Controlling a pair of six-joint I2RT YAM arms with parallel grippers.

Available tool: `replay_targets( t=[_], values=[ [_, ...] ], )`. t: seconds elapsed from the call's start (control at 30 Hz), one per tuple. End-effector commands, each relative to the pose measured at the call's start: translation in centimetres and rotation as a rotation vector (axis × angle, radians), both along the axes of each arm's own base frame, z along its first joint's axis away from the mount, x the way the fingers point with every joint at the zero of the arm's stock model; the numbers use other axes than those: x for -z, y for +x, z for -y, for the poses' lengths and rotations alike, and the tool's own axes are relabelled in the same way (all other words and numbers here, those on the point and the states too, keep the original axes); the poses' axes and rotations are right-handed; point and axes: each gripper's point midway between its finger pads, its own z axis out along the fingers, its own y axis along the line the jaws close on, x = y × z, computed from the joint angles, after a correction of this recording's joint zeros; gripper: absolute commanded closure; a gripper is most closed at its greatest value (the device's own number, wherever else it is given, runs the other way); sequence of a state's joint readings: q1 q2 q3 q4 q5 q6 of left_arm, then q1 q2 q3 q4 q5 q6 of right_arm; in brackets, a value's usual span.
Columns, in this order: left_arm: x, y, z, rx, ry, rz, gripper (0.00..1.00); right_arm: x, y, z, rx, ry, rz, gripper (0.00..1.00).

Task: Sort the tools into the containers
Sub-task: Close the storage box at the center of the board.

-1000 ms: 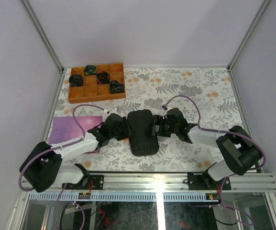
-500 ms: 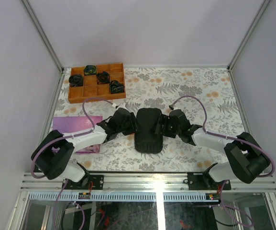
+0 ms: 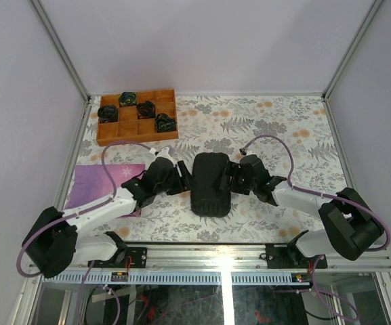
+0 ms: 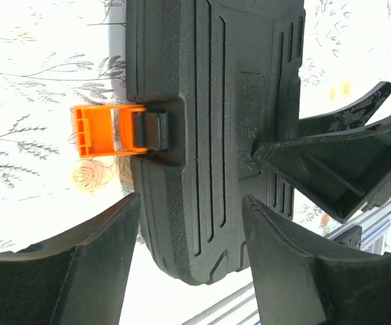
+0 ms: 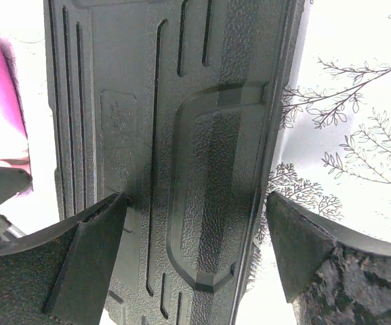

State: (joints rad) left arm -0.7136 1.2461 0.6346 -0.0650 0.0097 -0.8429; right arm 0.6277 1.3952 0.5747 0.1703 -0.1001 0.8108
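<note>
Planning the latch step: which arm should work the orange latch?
Left. The orange latch sits on the case side facing the left gripper, just ahead of its open jaws; the right gripper is at the opposite side.

We cannot see inside the shut tool case (image 3: pixel 210 183); the dark items (image 3: pixel 165 122) in the wooden tray (image 3: pixel 125 128) seem too small to identify.

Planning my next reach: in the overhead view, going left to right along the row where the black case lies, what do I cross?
purple mat → left gripper → black case → right gripper
</note>
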Motion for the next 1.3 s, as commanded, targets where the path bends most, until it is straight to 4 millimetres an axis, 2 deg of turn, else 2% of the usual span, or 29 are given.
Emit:
replay_targets(
  t=[0.0, 0.13, 0.3, 0.43, 0.63, 0.77, 0.97, 1.27],
  values=[
    [-0.4, -0.3, -2.0, -0.039, 0.015, 0.057, 0.39, 4.0, -2.3, 4.2, 0.004, -0.228, -0.087, 0.12],
    [-0.4, -0.2, -3.0, -0.049, -0.044, 0.06, 0.37, 3.8, -2.2, 4.0, -0.013, -0.23, -0.074, 0.11],
    [-0.3, -1.0, -2.2, 0.052, -0.186, 0.064, 0.35, 3.6, -2.0, 3.9, -0.027, -0.235, -0.059, 0.11],
    [1.0, -0.9, -2.4, 0.047, -0.161, 0.038, 0.35, 3.7, -2.0, 4.0, -0.03, -0.238, -0.059, 0.11],
    [2.5, -0.6, -2.4, 0.04, -0.16, 0.012, 0.43, 3.8, -2.0, 3.9, -0.031, -0.234, -0.062, 0.11],
    [3.5, 0.2, -3.2, 0.006, -0.142, 0.01, 0.47, 3.7, -2.0, 3.9, -0.032, -0.231, -0.059, 0.11],
    [3.9, 1.1, -3.8, -0.002, -0.123, 0.016, 0.47, 3.8, -2.0, 3.6, -0.054, -0.229, -0.058, 0.11],
    [4.4, 1.3, -4.4, -0.016, -0.106, 0.006, 0.5, 3.7, -0.7, 2.0, -0.237, -0.283, -0.017, 0.13]
  ],
)
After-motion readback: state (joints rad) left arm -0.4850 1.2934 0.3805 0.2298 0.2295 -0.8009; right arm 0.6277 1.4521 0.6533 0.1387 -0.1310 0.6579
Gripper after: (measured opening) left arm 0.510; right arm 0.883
